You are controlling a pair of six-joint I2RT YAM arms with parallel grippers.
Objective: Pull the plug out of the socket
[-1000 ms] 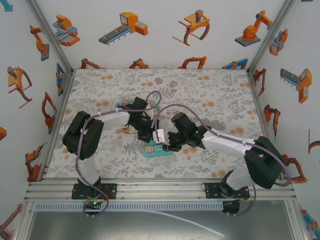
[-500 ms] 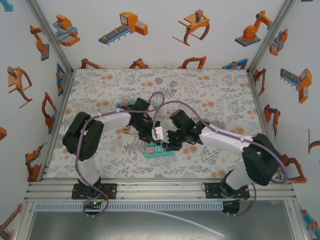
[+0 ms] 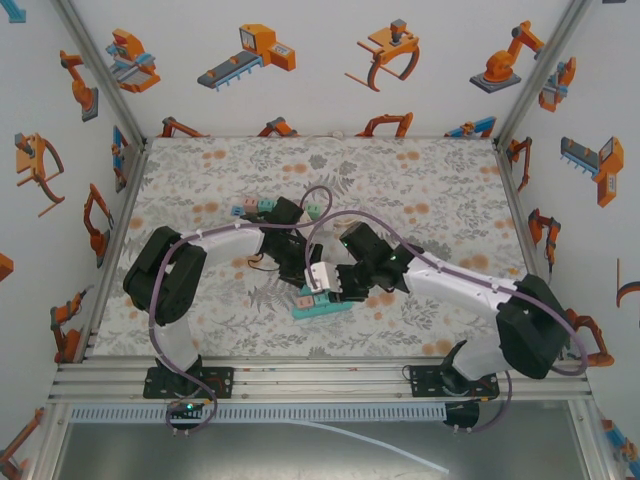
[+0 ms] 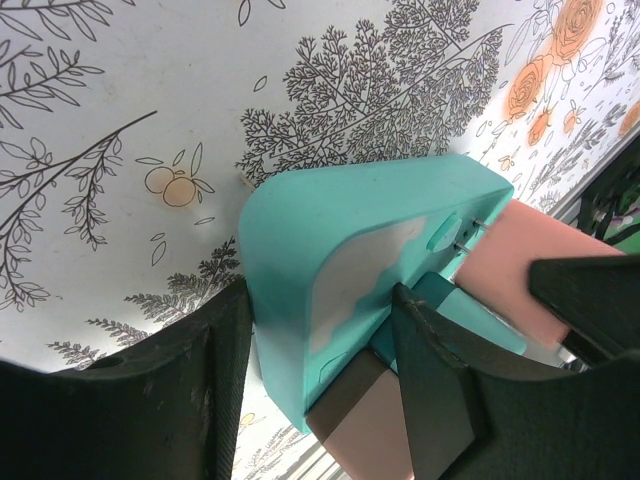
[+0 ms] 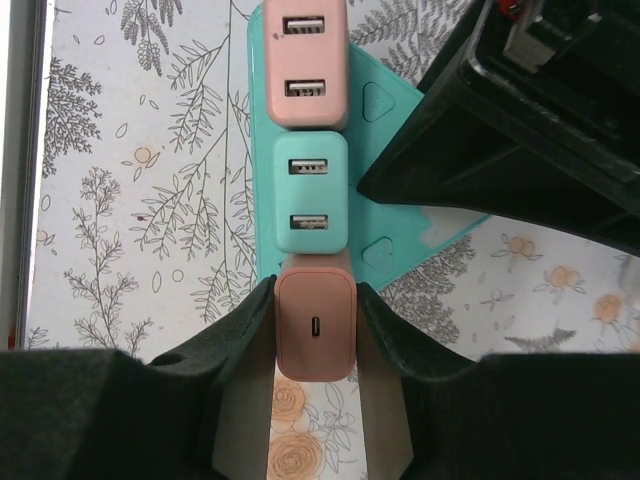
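While left claw (image 4: 318,315) pinches socket (image 4: 350,225), right claw (image 5: 315,297) clamping plug (image 5: 315,345)

The socket strip (image 5: 400,100) is turquoise, with a pale wavy patch across its face. Of the three plugs in a row on it, the far plug (image 5: 306,60) is salmon pink, the middle plug (image 5: 310,195) is a mint turquoise close to the strip's own shade, and the near plug (image 5: 315,325) is a dusty brownish pink with one small dark slot. The surface (image 3: 420,190) is white, printed with fine black line-drawn branches and leaves and scattered orange blossoms and fruit. The left claw (image 4: 320,330) and the right claw (image 5: 315,310) are matte black. The left arm (image 3: 225,240) and right arm (image 3: 455,285) are black with white links and carry purple cables (image 3: 151,310). The walls (image 3: 320,100) are white, dotted with orange and grey-blue robot pictures.
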